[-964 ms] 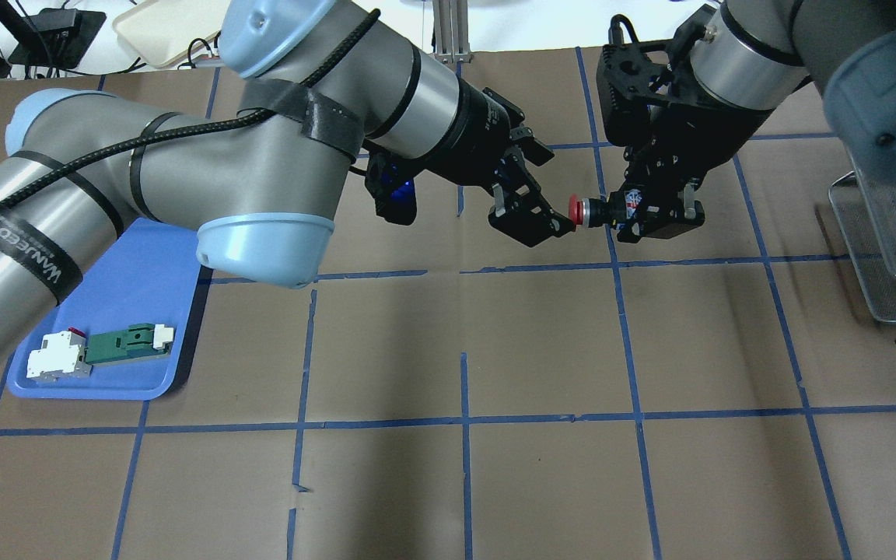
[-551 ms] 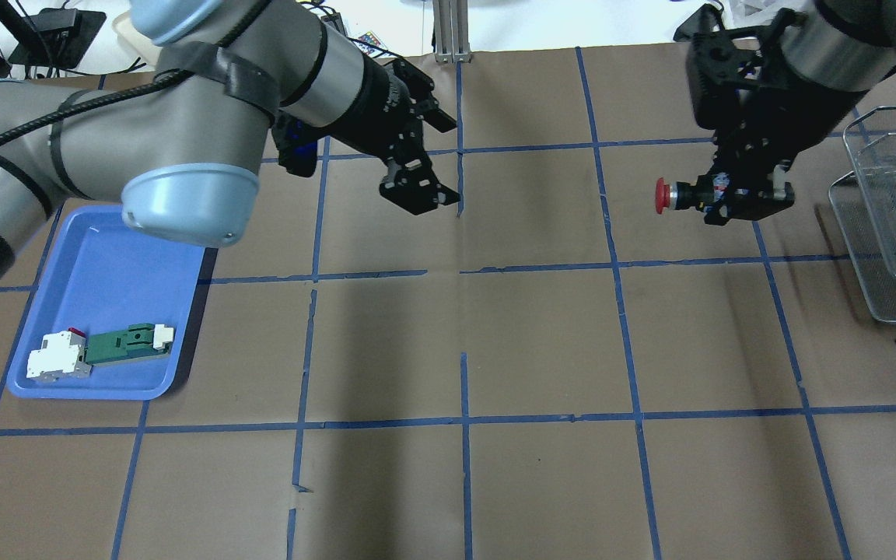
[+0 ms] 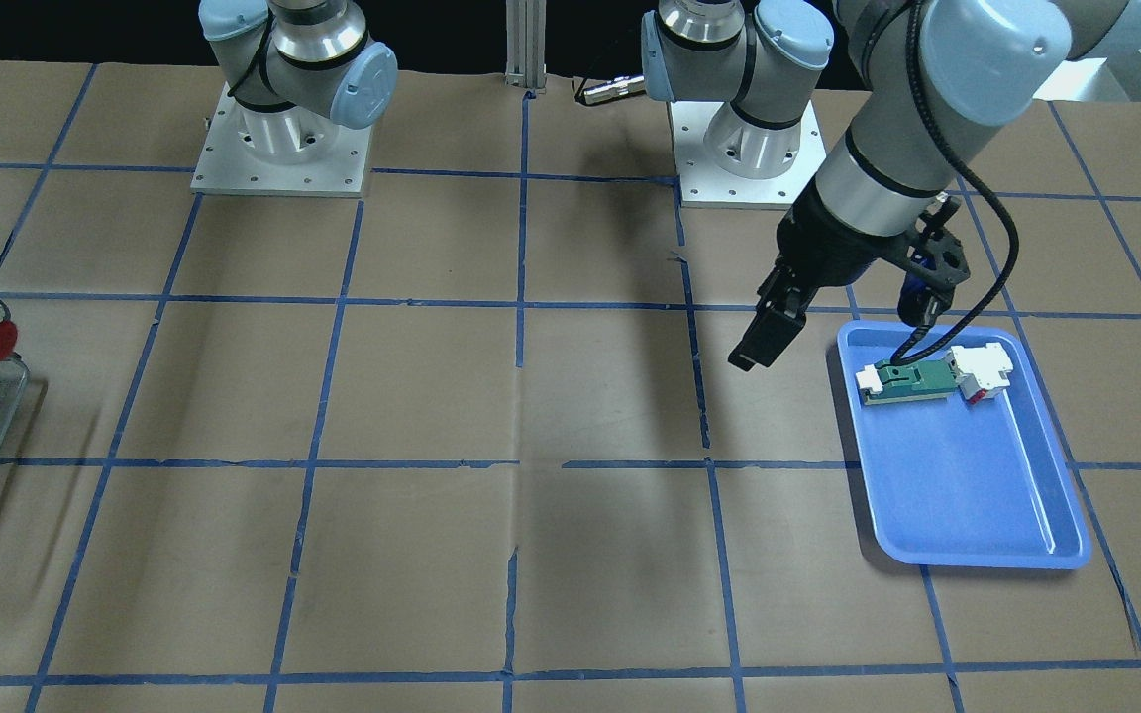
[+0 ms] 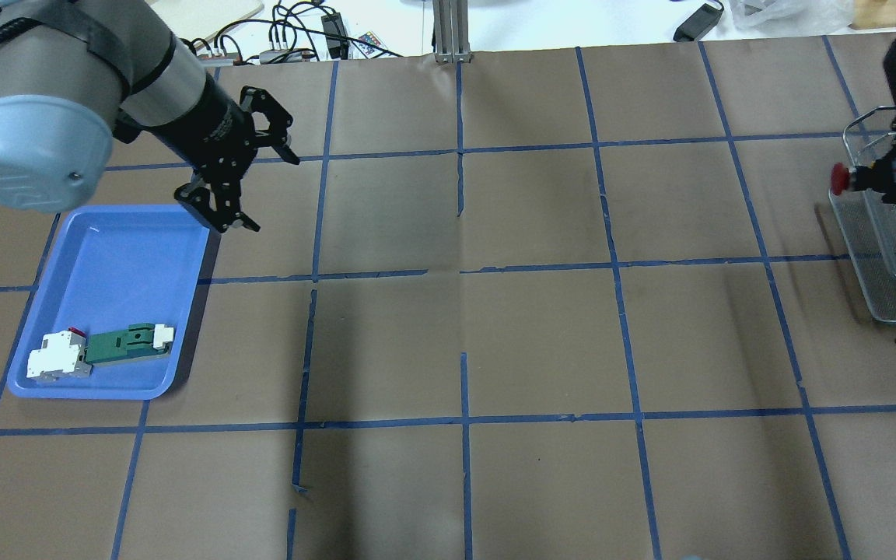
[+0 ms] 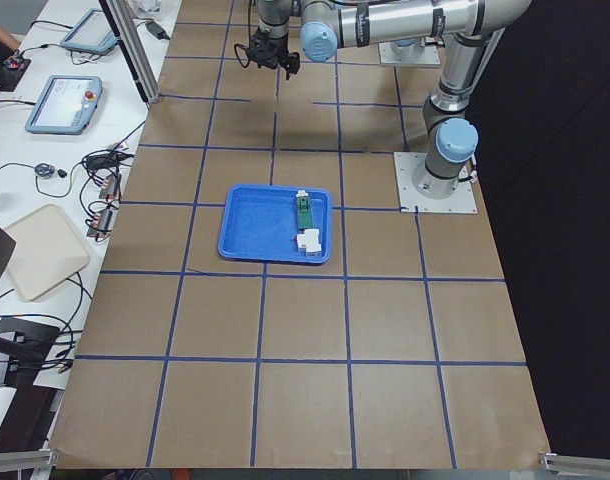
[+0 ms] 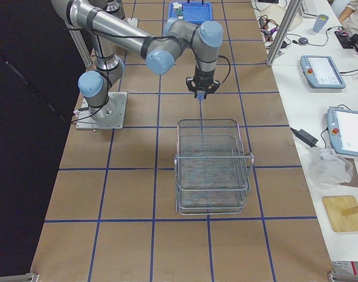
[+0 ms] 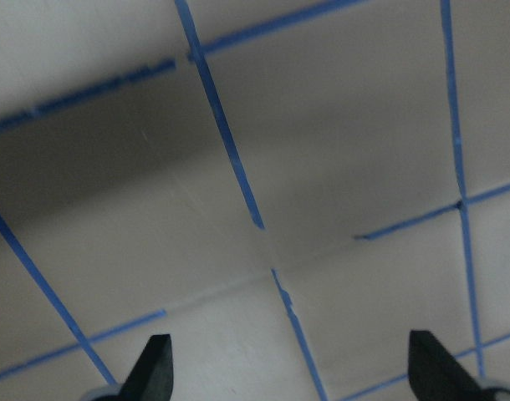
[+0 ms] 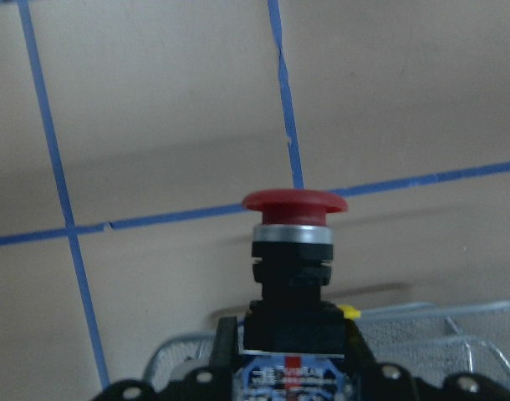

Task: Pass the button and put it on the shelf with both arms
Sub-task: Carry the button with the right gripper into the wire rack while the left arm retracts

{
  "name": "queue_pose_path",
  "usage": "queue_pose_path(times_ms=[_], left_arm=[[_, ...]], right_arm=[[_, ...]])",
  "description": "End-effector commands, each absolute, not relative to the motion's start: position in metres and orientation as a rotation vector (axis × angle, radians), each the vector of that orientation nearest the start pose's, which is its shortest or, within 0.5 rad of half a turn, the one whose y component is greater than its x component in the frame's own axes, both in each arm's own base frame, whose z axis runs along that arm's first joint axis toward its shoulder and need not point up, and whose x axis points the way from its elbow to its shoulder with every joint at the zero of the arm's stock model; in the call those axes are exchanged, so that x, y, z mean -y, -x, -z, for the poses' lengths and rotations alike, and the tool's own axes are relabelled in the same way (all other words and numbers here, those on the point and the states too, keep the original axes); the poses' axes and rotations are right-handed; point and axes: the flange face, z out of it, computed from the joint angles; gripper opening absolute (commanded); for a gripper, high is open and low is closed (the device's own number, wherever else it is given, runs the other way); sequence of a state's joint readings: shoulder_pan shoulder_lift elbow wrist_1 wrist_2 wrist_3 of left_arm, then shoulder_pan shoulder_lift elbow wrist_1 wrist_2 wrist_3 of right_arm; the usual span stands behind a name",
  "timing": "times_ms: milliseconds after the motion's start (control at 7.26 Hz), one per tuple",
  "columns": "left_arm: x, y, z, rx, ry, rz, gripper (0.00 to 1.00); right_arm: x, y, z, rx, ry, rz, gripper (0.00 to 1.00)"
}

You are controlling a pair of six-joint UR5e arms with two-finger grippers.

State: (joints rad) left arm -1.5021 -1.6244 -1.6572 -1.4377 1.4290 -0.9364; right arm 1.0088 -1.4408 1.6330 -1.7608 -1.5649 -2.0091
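Right gripper (image 4: 883,177), far right edge of overhead view: clamped on the blue-and-white back block of the button (image 4: 839,179). Button held level, red mushroom cap pointing toward frame left, clear of the table. It sits at the near rim of the wire-mesh shelf (image 4: 880,257); contact with the rim not discernible. Wrist view: cap (image 8: 294,201) forward, mesh rim below.

Left gripper (image 7: 293,376), upper left of overhead view: jaws spread wide, nothing between them, hanging by the top right corner of the blue tray (image 4: 129,257).

In tray's lower left: green-and-white part (image 4: 125,344) touching white block (image 4: 55,359).
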Motion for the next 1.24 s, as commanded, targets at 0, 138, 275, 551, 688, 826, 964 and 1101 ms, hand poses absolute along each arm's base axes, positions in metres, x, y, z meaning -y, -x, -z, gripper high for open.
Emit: queue_pose_path(times_ms=[0,138,275,551,688,826,964,1101], left_arm=[[0.499,0.07,-0.464,-2.942,1.132,-0.091,1.0],[0.491,0.066,-0.487,-3.006,0.739,-0.028,1.0],[0.479,0.07,-0.503,-3.073,0.399,-0.012,1.0],[0.468,0.066,-0.483,-3.019,0.351,-0.143,1.0],[0.463,0.069,-0.491,-3.027,0.343,-0.141,1.0],[0.462,0.069,-0.491,-3.034,0.321,-0.135,1.0],[0.459,0.069,-0.492,-3.036,0.298,-0.134,1.0],[0.458,0.069,-0.493,-3.037,0.284,-0.13,1.0]], right_arm=[[0.532,0.263,-0.373,-2.297,2.18,0.012,0.0],[0.525,0.284,-0.369,-2.323,2.152,0.019,0.15],[0.52,0.293,-0.362,-2.333,2.122,0.024,0.38],[0.52,0.293,-0.354,-2.328,2.094,0.023,1.0],[0.519,0.29,-0.369,-2.346,2.107,0.029,1.0],[0.507,0.266,-0.399,-2.367,2.08,0.034,1.0],[0.499,0.219,-0.421,-2.413,1.957,0.024,1.0],[0.505,0.158,-0.436,-2.444,1.907,0.012,1.0]])
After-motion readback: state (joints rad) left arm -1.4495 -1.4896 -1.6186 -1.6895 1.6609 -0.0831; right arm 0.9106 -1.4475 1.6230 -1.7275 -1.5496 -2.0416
